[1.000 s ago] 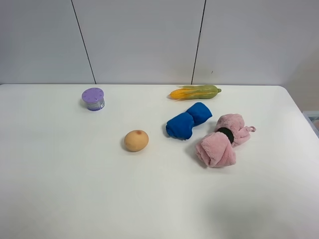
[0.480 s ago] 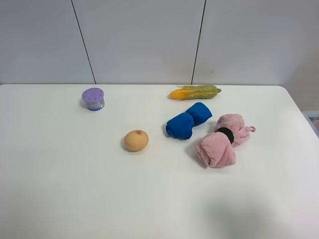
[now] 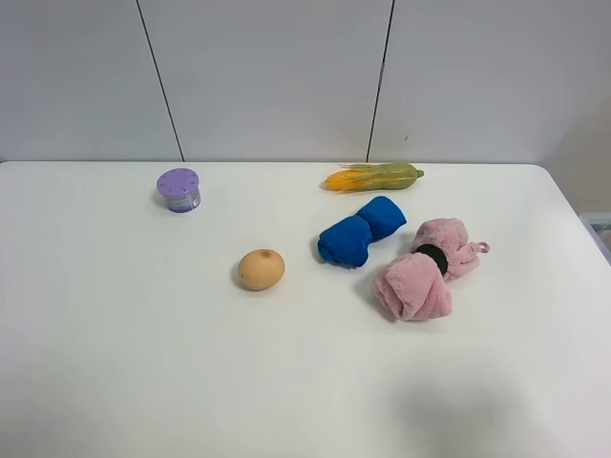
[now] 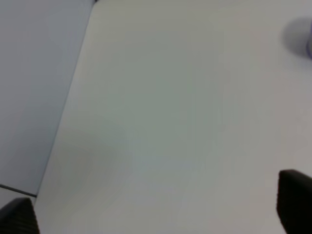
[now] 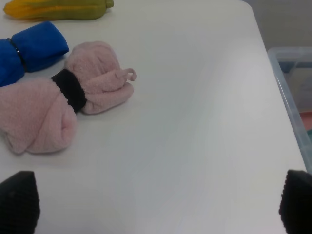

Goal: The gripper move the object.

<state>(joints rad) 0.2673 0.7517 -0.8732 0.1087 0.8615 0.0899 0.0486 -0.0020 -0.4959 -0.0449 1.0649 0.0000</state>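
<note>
On the white table (image 3: 143,363) lie a purple round can (image 3: 179,189), a tan round fruit (image 3: 261,269), a blue rolled towel (image 3: 361,230), a pink rolled towel with a black band (image 3: 423,268) and a corn cob (image 3: 373,176). Neither gripper shows in the high view. My right gripper (image 5: 157,202) is open and empty, its fingertips (image 5: 17,200) wide apart over bare table, short of the pink towel (image 5: 58,107). My left gripper (image 4: 156,209) is open and empty over bare table near the table's left edge.
The right wrist view shows the blue towel (image 5: 29,51), the corn cob (image 5: 58,9) and a clear plastic bin (image 5: 292,78) beyond the table's right edge. A grey wall stands behind the table.
</note>
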